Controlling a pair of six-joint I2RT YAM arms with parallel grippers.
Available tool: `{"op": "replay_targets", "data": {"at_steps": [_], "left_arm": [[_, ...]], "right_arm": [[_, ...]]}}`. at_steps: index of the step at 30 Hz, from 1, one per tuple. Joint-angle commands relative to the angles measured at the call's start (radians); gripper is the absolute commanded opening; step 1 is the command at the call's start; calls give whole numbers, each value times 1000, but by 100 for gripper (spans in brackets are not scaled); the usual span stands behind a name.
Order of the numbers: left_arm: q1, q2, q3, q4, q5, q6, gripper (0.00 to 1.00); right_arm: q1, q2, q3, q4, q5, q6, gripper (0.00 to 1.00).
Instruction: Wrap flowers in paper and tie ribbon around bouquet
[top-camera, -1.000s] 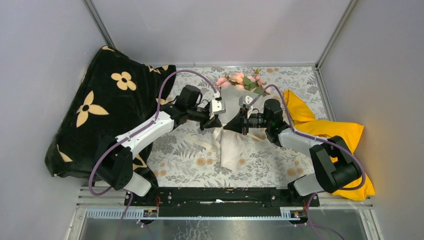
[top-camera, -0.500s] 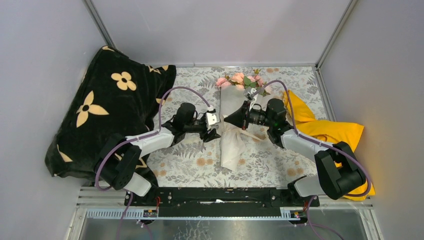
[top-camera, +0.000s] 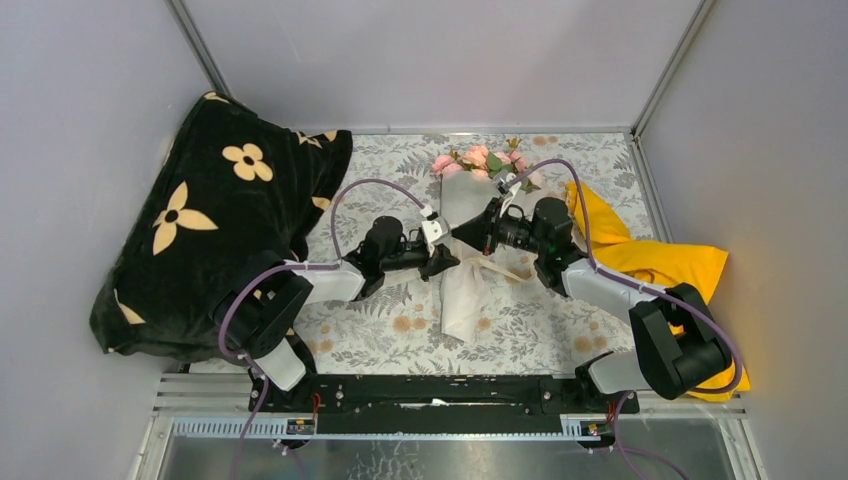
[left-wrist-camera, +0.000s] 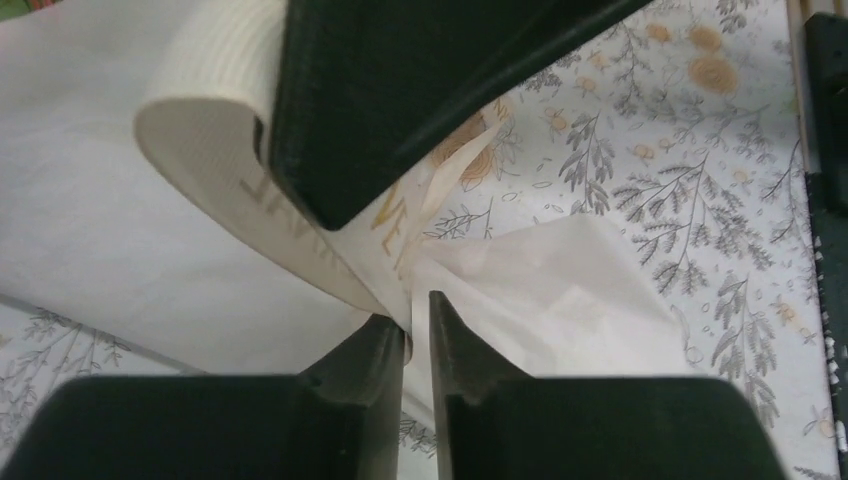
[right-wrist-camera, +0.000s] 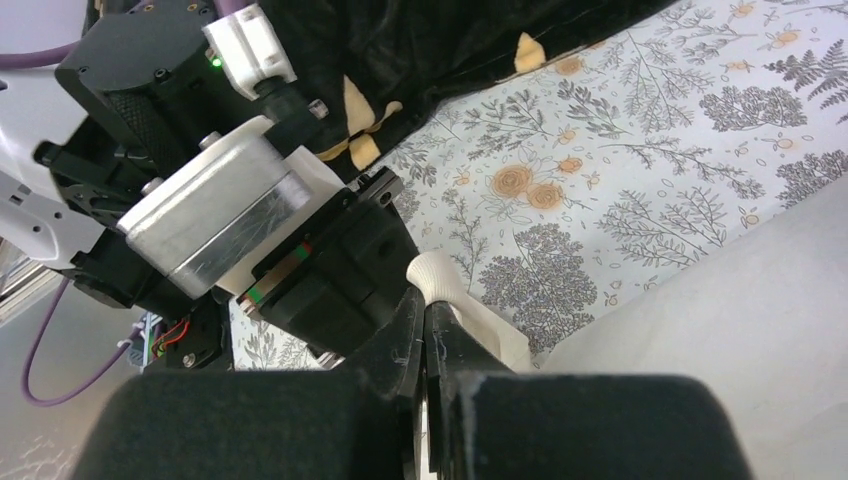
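Cream ribbon (left-wrist-camera: 190, 110) loops between clenched right gripper (right-wrist-camera: 425, 318) and left gripper (left-wrist-camera: 415, 322), both pinching it

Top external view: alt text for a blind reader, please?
The left gripper and right gripper sit close together over a paper-wrapped bouquet of pink roses lying on a floral tablecloth. A black blanket lies left, a yellow cloth right.

Both arms reach inward with elbows bent and forearms low, the 2 hands nearly tip to tip. The left hand (top-camera: 441, 262) has its fingers (left-wrist-camera: 370, 400) almost together, nipping the ribbon (left-wrist-camera: 200, 120). The right hand (top-camera: 466, 234), just beside it, has its fingers pressed tight together.
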Motion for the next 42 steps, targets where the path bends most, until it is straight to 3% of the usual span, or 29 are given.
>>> {"op": "replay_targets", "data": {"at_steps": [1, 2, 3, 5, 7, 9, 11, 13, 16, 23, 26, 31, 37, 41, 42], "left_arm": [[-14, 17, 13, 133, -22, -82, 4], [-16, 16, 11, 134, -25, -95, 0], [-16, 15, 8, 133, -26, -101, 0], [-16, 9, -1, 131, -24, -101, 0], [-18, 3, -14, 130, -34, -78, 0], [-17, -2, -31, 135, -49, -24, 0], [-17, -4, -49, 140, -65, 55, 0], [-18, -2, -60, 136, -83, 111, 0], [-18, -1, -56, 104, -74, 154, 0], [-27, -9, -69, 105, -43, 189, 0], [-27, -13, -73, 103, -44, 217, 0], [-26, -17, -72, 128, -22, 281, 0], [-34, -28, -71, 130, 48, 422, 0], [-35, -31, -71, 91, 50, 476, 0], [-35, -32, -73, 79, 52, 495, 0]], "right_arm": [[5, -34, -4, 14, 55, 12, 0], [5, -40, 0, -7, 69, 12, 1], [5, -49, 11, -46, 98, 10, 8], [5, -79, 70, -270, 233, -3, 31], [4, -100, 173, -566, 487, -14, 48], [1, -96, 275, -858, 790, -7, 55], [-19, -83, 312, -1026, 991, 14, 60], [-77, -66, 294, -1083, 1030, 36, 65], [-187, -7, 273, -1088, 907, 51, 67], [-210, 217, 398, -1071, 823, -44, 60], [-210, 276, 454, -1078, 851, -64, 53], [-224, 342, 456, -1051, 871, -82, 51], [-278, 412, 455, -1020, 684, -93, 35], [-312, 369, 430, -1016, 685, -82, 3], [-314, 337, 419, -1019, 705, -86, 0]]}}
